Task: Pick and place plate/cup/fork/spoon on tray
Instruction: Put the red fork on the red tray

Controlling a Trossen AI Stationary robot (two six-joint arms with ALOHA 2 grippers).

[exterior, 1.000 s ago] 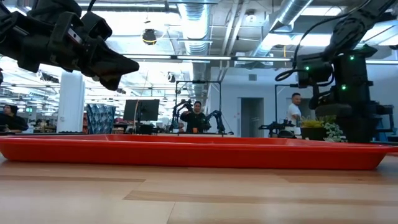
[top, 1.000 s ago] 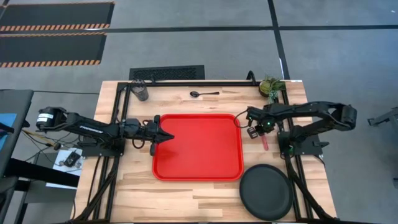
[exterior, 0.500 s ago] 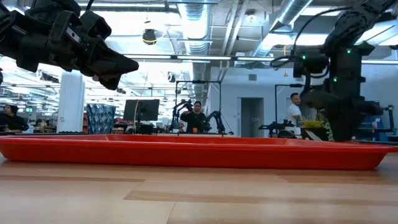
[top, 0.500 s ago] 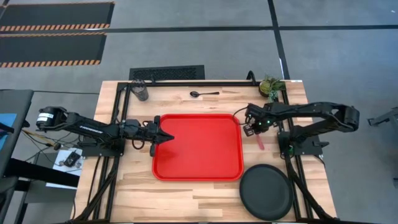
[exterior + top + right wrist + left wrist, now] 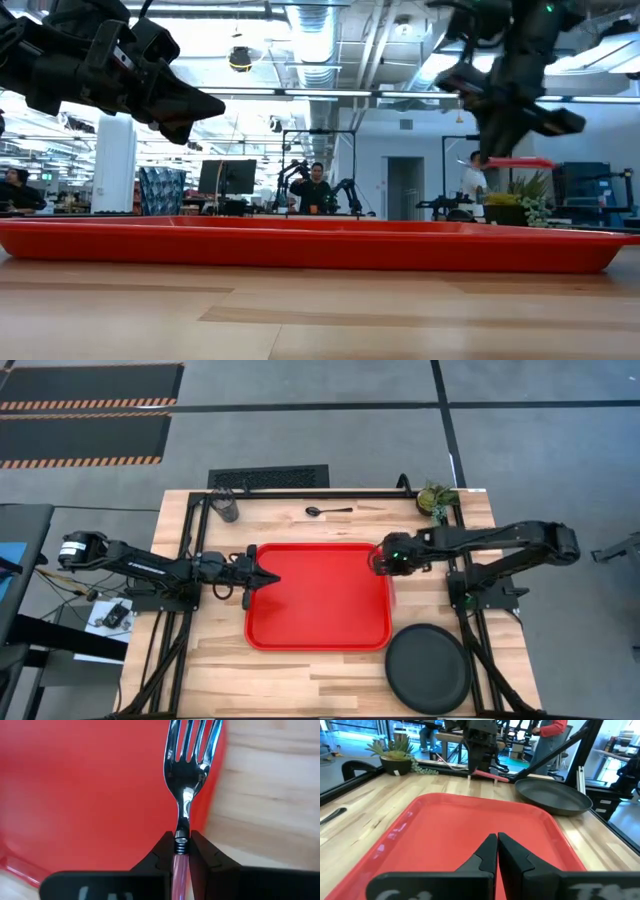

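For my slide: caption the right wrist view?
Right gripper holding the fork over the tray edge.

1. Tray (image 5: 318, 600): bright red, table centre, flat, nothing lying on it.
2. Plate (image 5: 428, 669): matte black, on table at 5 o'clock of tray.
3. Spoon (image 5: 327, 511): black, 12 o'clock.
4. Cup (image 5: 228, 508): dark, 11 o'clock.
5. Fork (image 5: 187, 775): silvery head, pink handle, held level above tray's 3 o'clock edge.

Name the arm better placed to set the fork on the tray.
Right: its pincer is shut on the fork above the tray's right edge. The left pincer holds nothing.
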